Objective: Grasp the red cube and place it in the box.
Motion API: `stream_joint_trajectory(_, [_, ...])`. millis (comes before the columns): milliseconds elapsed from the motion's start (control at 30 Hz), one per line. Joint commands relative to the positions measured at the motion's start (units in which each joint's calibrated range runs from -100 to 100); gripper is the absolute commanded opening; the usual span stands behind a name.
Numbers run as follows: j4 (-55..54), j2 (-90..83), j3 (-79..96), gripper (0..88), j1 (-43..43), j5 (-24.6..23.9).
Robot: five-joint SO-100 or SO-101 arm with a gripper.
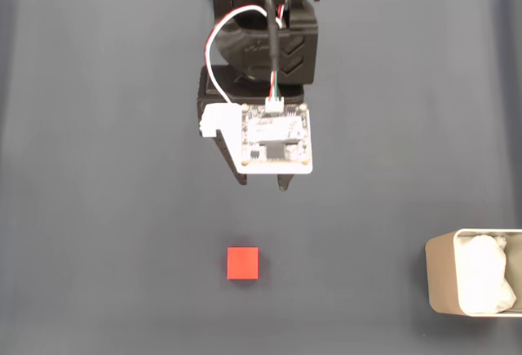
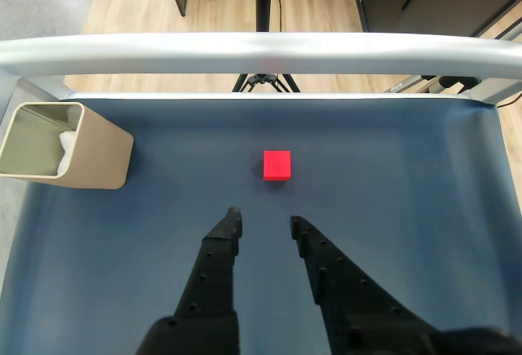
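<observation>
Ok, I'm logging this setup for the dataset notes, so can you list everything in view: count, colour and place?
red cube: one, bright red, on the mat, ahead of the jaws in the wrist view.
box: one, beige-grey, at the lower right edge of the fixed view, left in the wrist view.
padding: one wad, white, inside the box.
mat: one, dark blue-grey, covering the table.
rail: one, silver, along the table's far edge in the wrist view.
floor: light wood, beyond the rail.
gripper: one, black, jaws parted, empty, short of the cube.
</observation>
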Motion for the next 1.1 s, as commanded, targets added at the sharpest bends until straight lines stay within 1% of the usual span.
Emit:
stream_joint_trajectory(0, [-2.6,0.9,-3.3,15.3,1.0,0.6])
stream_joint_trajectory(467, [-7.2,8.9,-3.3,20.8,2.6,1.2])
stream_joint_trajectory(1067, [-10.7,20.0,-6.7,27.5,2.5,1.4])
